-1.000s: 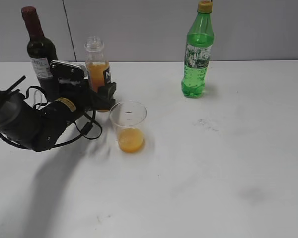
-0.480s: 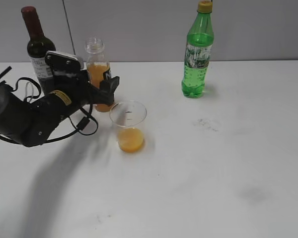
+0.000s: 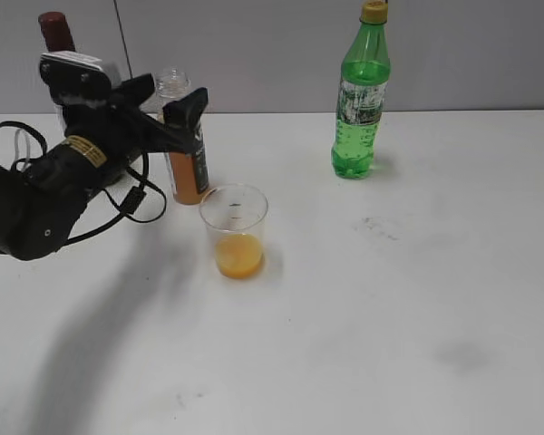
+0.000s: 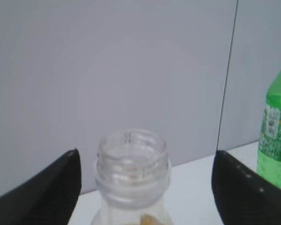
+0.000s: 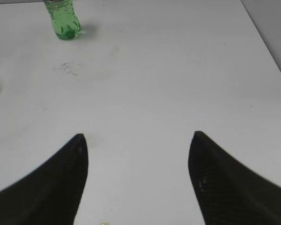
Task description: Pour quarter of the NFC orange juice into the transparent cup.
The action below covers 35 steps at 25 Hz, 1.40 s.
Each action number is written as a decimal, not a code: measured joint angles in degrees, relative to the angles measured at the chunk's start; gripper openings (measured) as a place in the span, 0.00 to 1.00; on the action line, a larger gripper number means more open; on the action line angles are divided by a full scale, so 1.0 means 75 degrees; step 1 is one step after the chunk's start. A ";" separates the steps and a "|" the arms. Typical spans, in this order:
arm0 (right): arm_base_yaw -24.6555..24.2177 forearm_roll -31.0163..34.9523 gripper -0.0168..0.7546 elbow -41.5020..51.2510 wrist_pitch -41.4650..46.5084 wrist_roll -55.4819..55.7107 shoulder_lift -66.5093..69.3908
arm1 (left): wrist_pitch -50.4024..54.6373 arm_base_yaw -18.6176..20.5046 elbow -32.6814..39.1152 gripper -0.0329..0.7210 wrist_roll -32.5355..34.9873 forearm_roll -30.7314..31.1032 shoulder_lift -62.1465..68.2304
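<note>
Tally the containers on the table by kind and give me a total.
Bottles: 3 (juice bottle, green soda bottle, wine bottle)
Cups: 1 (clear cup)
Total: 4

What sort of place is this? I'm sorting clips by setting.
Probably a lab or test bench rather than a kitchen: a bare white table against a plain grey panel wall, with only a juice bottle, cup, soda bottle and wine bottle set out.
</note>
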 joint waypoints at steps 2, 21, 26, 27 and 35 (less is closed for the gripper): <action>0.0000 0.0000 0.69 0.0000 0.0000 0.0000 0.0000 | -0.0208 0.0000 0.0005 0.93 0.0000 0.0000 -0.0080; 0.0000 0.0000 0.69 0.0000 0.0000 0.0000 0.0000 | 0.5275 0.0144 -0.0859 0.90 0.0450 0.0034 -0.3401; 0.0000 0.0000 0.69 0.0000 0.0000 0.0000 0.0000 | 0.8866 0.0218 -0.1964 0.88 0.0478 0.0128 -0.4282; 0.0000 0.0000 0.69 0.0000 0.0000 0.0000 0.0000 | 0.9551 0.0290 -0.2179 0.88 0.0478 0.0118 -0.4377; 0.0000 0.0000 0.69 0.0000 0.0000 0.0000 0.0000 | 1.4326 0.1378 -0.3696 0.86 0.0476 -0.0013 -0.5012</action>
